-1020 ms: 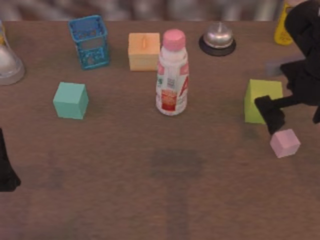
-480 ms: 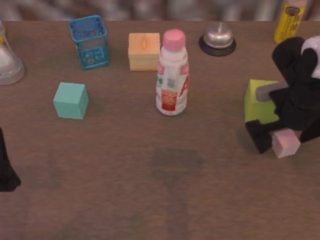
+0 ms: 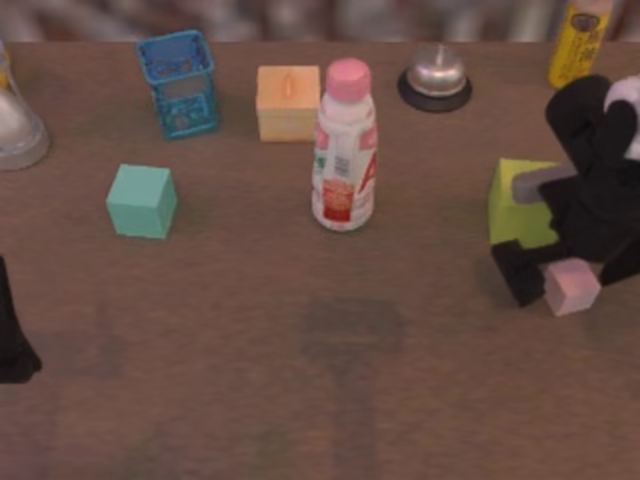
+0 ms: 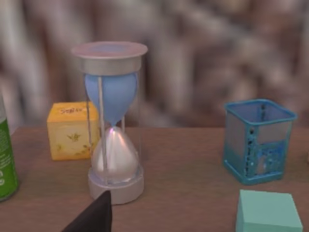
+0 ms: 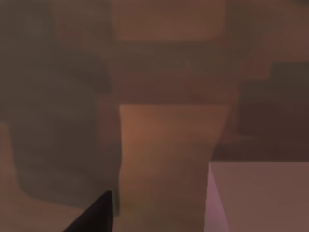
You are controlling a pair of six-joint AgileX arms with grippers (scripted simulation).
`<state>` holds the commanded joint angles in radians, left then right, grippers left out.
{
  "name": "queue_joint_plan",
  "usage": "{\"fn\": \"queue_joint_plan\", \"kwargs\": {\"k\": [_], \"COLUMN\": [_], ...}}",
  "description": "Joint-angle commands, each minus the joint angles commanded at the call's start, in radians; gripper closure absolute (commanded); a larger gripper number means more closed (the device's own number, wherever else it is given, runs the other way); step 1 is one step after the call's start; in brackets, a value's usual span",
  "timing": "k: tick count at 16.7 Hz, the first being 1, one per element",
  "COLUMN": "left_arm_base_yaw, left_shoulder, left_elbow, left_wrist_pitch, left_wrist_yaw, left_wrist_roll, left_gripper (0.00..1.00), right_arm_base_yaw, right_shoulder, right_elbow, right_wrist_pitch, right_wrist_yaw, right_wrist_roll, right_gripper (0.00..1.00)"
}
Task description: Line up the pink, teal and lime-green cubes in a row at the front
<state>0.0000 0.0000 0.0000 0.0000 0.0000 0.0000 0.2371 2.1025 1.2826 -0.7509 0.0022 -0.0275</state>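
Observation:
The pale pink cube (image 3: 572, 288) lies at the table's right side, just in front of the lime-green cube (image 3: 520, 205). My right gripper (image 3: 572, 270) is lowered over the pink cube, open, with one dark finger (image 3: 520, 276) to the cube's left and the other hidden under the arm. The right wrist view shows one fingertip (image 5: 99, 212) and the pink cube (image 5: 260, 198) close up, apart from each other. The teal cube (image 3: 142, 200) sits at the left, also seen in the left wrist view (image 4: 268, 212). My left gripper (image 3: 12, 345) is parked at the left edge, open.
A white bottle with a pink cap (image 3: 345, 145) stands mid-table. Along the back are a blue mesh basket (image 3: 179, 82), a pale orange box (image 3: 288, 102), a silver bell (image 3: 436, 76) and a yellow bottle (image 3: 575, 40). An hourglass (image 4: 115, 121) stands far left.
My right arm swung forward and came down so its fingers straddle the pink cube; over the last half second it barely moved. The cubes and the left arm stayed put.

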Motion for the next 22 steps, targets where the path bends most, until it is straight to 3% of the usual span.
{"fn": "queue_joint_plan", "kwargs": {"k": [11,22], "left_arm_base_yaw": [0.000,0.000], "left_shoulder": [0.000,0.000], "left_elbow": [0.000,0.000], "left_wrist_pitch": [0.000,0.000], "left_wrist_yaw": [0.000,0.000], "left_wrist_roll": [0.000,0.000], "left_gripper": [0.00,0.00], "right_arm_base_yaw": [0.000,0.000], "right_shoulder": [0.000,-0.046], "right_elbow": [0.000,0.029], "right_wrist_pitch": [0.000,-0.034], "right_wrist_yaw": [0.000,-0.001], "right_wrist_roll": [0.000,0.001], "right_gripper": [0.98,1.00]}}
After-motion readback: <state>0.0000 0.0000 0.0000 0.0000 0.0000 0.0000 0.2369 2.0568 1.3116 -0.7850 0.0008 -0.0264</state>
